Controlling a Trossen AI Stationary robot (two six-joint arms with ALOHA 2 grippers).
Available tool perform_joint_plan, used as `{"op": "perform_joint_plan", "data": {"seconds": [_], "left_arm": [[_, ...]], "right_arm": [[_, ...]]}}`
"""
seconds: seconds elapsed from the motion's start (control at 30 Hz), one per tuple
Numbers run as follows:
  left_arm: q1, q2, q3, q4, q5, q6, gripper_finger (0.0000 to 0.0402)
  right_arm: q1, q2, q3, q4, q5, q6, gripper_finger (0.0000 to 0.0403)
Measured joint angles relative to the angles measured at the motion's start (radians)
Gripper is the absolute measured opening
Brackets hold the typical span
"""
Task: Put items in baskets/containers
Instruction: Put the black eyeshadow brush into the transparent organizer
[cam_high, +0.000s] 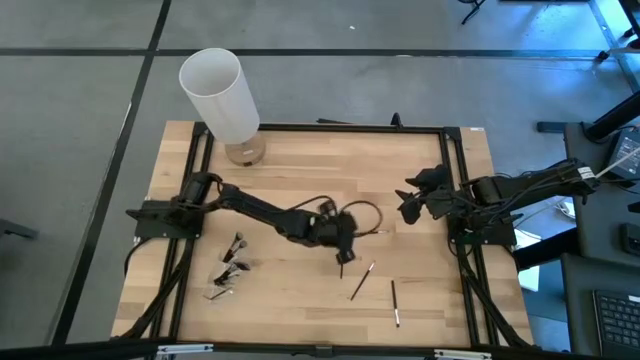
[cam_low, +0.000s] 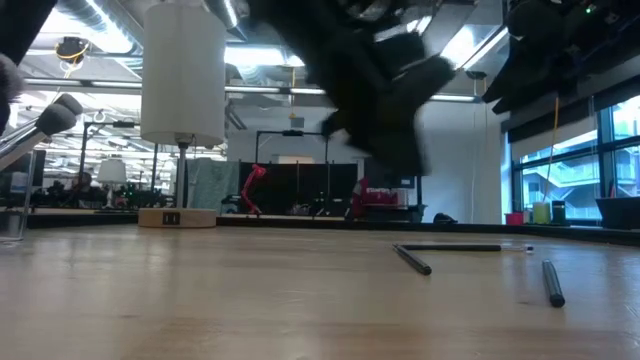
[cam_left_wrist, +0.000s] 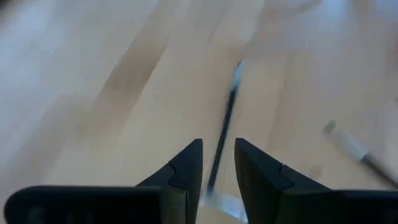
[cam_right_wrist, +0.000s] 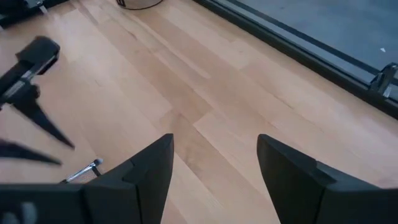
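The clear cup could not be made out with any certainty: only a pale glint showed among a cluster of brushes near the desk's left front corner, and a glassy edge at the far left of the low view. In that low view the left arm was a dark blur. The left wrist view was smeared too, though it showed a thin dark brush lying on the wood, its near end seen through the narrow gap between the two fingers.

The left arm reached in from the desk's left edge, elbow bent, its claw pointing down near the middle front of the desk. The fingers stood close together above the brush, not pinching it. This brush lay slanted just in front of the claw, and another brush rested nearer the front edge.

The right arm waited by the right edge, its claw spread wide over bare wood.

A tall white cylinder stood at the left back corner.
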Motion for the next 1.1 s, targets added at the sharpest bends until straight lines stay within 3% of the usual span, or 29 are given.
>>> {"op": "perform_joint_plan", "data": {"seconds": [0.13,0.43,1.1], "left_arm": [[0.056,0.059,0.051,0.15,0.101,0.181,0.0091],[0.14,0.218,0.057,0.528,0.328,0.311,0.009],[0.138,0.267,0.06,0.442,0.363,0.329,0.0074]], "right_arm": [[0.003,-0.008,0.033,-0.048,-0.001,0.007,0.0229],[0.017,-0.043,0.039,-0.064,-0.006,-0.014,0.0229],[0.016,-0.056,0.039,-0.088,0.019,-0.013,0.0229]]}}
